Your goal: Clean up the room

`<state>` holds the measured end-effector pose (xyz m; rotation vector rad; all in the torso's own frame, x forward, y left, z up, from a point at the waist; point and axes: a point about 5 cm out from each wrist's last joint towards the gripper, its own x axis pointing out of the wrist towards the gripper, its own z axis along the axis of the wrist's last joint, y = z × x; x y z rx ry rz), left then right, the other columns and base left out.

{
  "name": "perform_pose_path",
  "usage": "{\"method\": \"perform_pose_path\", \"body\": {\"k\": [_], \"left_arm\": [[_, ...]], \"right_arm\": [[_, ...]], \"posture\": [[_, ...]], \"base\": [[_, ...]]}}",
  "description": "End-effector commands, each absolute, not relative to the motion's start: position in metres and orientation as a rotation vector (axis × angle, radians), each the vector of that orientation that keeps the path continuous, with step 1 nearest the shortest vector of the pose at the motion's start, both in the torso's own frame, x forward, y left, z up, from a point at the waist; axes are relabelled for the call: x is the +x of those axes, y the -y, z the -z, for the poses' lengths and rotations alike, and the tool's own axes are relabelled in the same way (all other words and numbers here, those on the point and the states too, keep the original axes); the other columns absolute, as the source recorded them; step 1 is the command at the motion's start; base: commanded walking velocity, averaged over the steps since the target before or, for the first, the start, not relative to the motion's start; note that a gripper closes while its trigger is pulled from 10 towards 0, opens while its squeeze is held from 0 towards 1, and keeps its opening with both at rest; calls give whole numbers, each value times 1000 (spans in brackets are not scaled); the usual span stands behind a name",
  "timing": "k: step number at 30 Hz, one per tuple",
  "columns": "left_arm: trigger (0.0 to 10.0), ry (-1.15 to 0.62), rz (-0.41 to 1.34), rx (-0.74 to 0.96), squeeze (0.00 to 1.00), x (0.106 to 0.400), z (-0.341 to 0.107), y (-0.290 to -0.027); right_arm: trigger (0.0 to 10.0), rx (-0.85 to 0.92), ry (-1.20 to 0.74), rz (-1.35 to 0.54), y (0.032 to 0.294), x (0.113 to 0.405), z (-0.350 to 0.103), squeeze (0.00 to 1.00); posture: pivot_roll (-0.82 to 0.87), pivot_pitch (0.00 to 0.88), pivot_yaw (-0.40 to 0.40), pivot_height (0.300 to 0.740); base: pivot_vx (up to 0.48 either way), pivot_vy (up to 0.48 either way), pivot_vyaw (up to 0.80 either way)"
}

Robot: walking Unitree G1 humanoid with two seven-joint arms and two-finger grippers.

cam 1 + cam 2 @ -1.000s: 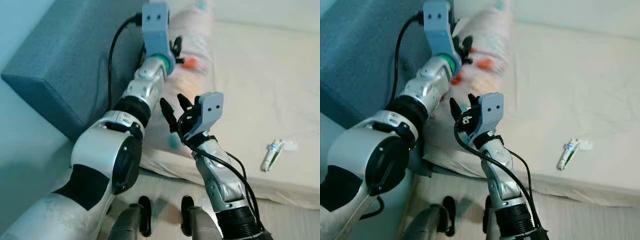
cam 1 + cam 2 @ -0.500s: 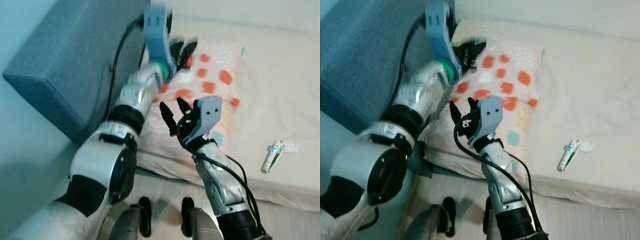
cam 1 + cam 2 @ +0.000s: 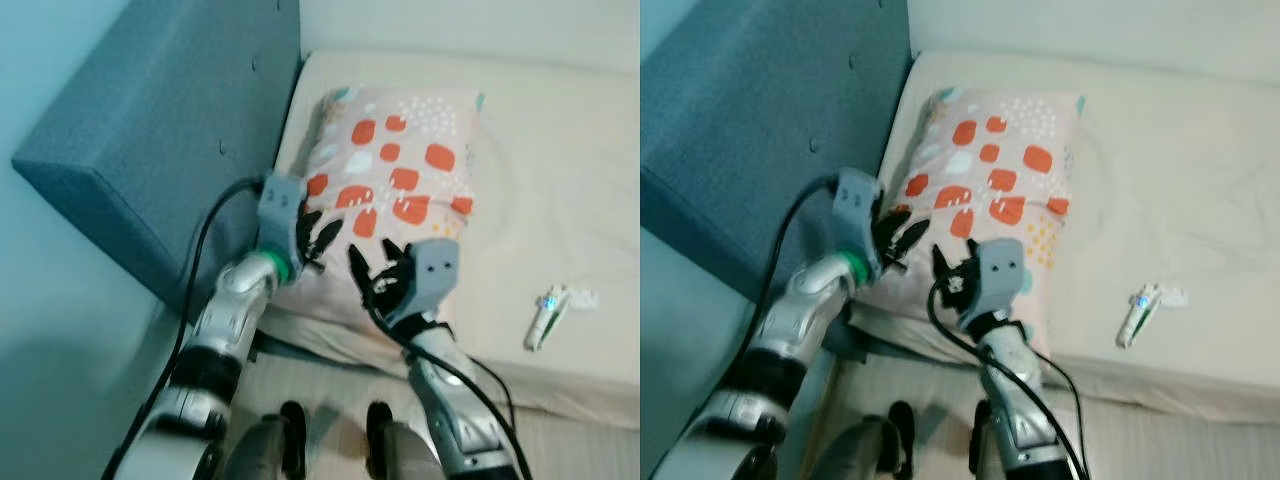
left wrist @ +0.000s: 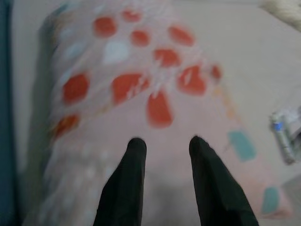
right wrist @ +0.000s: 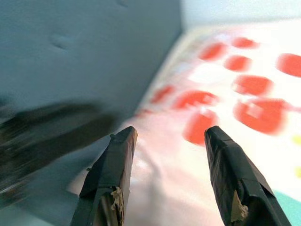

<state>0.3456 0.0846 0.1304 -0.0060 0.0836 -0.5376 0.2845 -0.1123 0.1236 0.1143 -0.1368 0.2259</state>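
A cream bed [image 3: 560, 140] takes up the right and upper part of the head views, its near edge running across the lower right. Along the left side of the frame stands a grey-blue upholstered headboard [image 3: 150, 120], slanting from the top centre down to the left middle.

A pillow [image 3: 395, 200] lies flat on the bed in the upper middle of the frame, near the headboard. It is pale pink with orange-red blotches, a few white and teal patches and a dotted corner. Its long axis runs from the top of the frame down toward the near edge of the bed, one short end pointing to the wall at the top, the other toward the robot.

The left gripper [image 3: 316, 238] hovers over the pillow's lower left corner, in the middle left of the frame, its two black fingers [image 4: 127, 183] spread apart and holding nothing. The right gripper [image 3: 374, 268] is just beside it at the frame's centre, over the pillow's near end, fingers likewise parted and empty.

A small white tube [image 3: 541, 318] with a green-blue cap lies on the bed at the right middle, well apart from the pillow, a scrap of white wrapper [image 3: 580, 296] touching its upper end.
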Motion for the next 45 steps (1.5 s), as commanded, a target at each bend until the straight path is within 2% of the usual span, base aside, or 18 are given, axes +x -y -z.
{"method": "perform_pose_path", "body": {"k": [1,5,9,19,44,45], "left_arm": [[10000,-93,525,5,0,343,-129,-87],[10000,18,456,103,0,329,-119,-106],[10000,55,435,118,0,321,-120,-111],[10000,44,443,82,0,311,-121,-100],[10000,56,417,41,0,324,-140,-85],[10000,45,416,43,0,325,-140,-84]], "right_arm": [[10000,116,96,-199,116,280,-111,0],[10000,106,53,-181,122,278,-97,0],[10000,68,60,-189,121,278,-96,0],[10000,20,100,-114,132,285,-100,0],[10000,3,108,-103,134,291,-99,0],[10000,5,114,-99,134,291,-100,0]], "posture": [[-63,162,117,740],[-70,135,111,740],[-69,130,107,740],[-67,129,100,740],[-72,126,97,740],[-71,125,98,730]], "base": [[0,0,0],[0,0,0],[0,0,0],[0,0,0],[0,0,0],[0,0,0]]}}
